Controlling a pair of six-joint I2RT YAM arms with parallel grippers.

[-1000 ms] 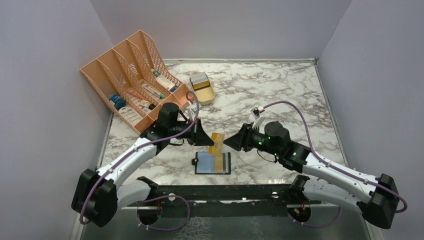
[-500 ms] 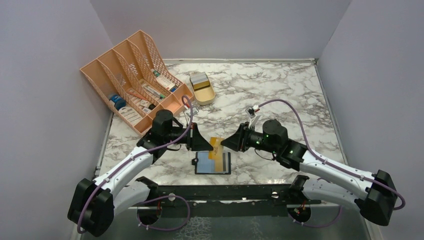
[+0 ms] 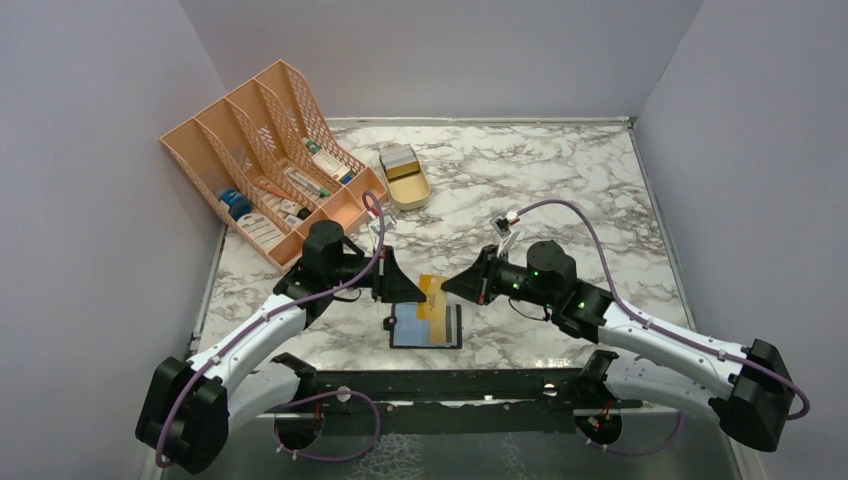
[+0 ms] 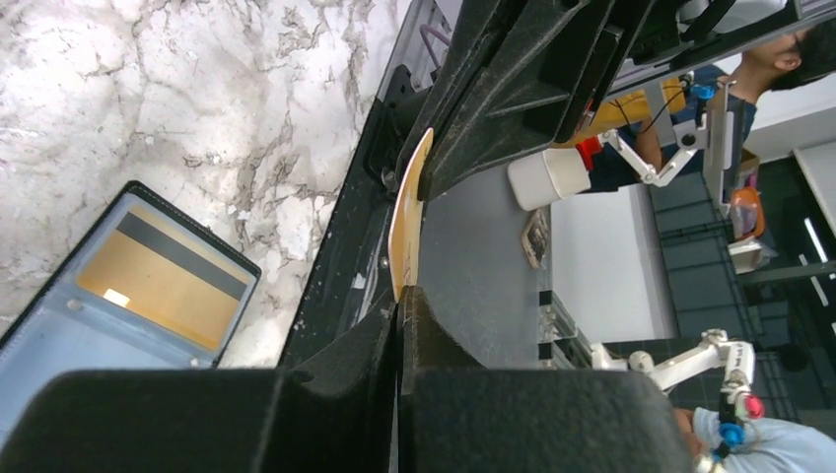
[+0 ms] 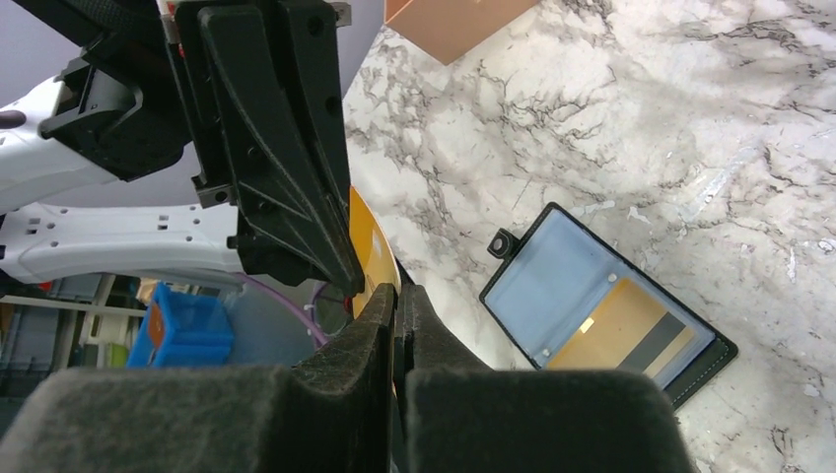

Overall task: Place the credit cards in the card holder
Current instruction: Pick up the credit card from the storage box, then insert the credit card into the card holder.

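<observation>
The black card holder [image 3: 410, 327] lies open on the marble, blue-grey lining up, with one gold card [image 3: 443, 325] with a dark stripe tucked in its slot. A second gold-yellow credit card [image 3: 433, 288] is held just above the holder's far edge. My left gripper [image 3: 421, 291] is shut on its left end and my right gripper [image 3: 446, 287] is shut on its right end. In the left wrist view the card [image 4: 407, 222] stands edge-on beyond my shut fingertips, holder [image 4: 59, 330] at lower left. In the right wrist view the card [image 5: 370, 251] shows beside the holder [image 5: 552, 281].
A peach mesh file organiser [image 3: 270, 160] with labelled boxes stands at the back left. A tan oval tin [image 3: 405, 175] holding pale cards sits beside it. A black rail [image 3: 440, 385] runs along the table's near edge. Grey walls close three sides.
Both grippers have moved only a little with the gold card, which is still just above the holder. Over the last half second almost nothing moved.
</observation>
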